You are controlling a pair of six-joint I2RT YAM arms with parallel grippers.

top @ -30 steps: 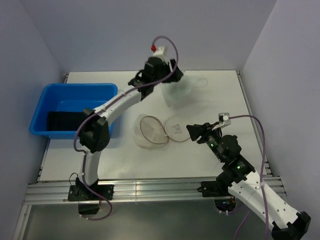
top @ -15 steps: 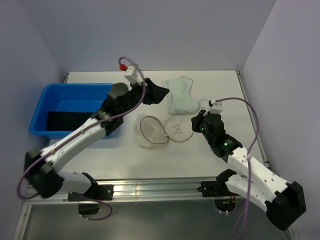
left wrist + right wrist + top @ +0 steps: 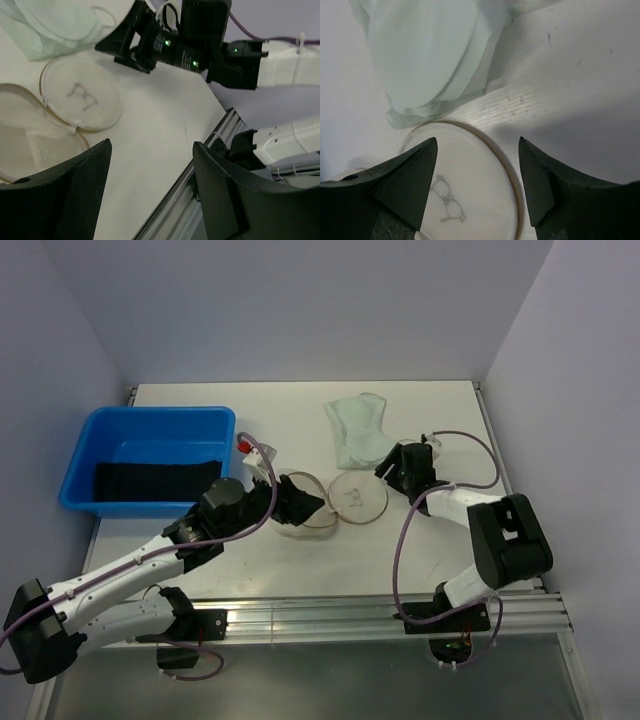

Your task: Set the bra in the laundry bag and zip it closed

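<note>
The bra (image 3: pixel 357 428) lies loose, pale and crumpled, at the back of the table, held by neither gripper. The laundry bag (image 3: pixel 297 508) lies unzipped in the middle, its round mesh lid (image 3: pixel 358 498) flipped flat to the right. My left gripper (image 3: pixel 302 503) hovers open over the bag's body; in its wrist view the bag (image 3: pixel 30 145), the lid (image 3: pixel 82 97) and the bra (image 3: pixel 55 25) lie beyond the open, empty left gripper (image 3: pixel 150 195). My right gripper (image 3: pixel 396 467) is open just right of the lid. The wrist view shows the right gripper (image 3: pixel 479 187) above the lid (image 3: pixel 470 200), the bra (image 3: pixel 430 55) ahead.
A blue plastic tub (image 3: pixel 100 430) holding a black cloth (image 3: pixel 155 480) stands at the left of the table. The table's metal front rail (image 3: pixel 320 615) runs along the near edge. The right arm (image 3: pixel 235 55) shows across the left wrist view.
My left gripper let go of the bra at the back of the table and drew back over the bag. My right arm reached forward to the lid's far right edge.
</note>
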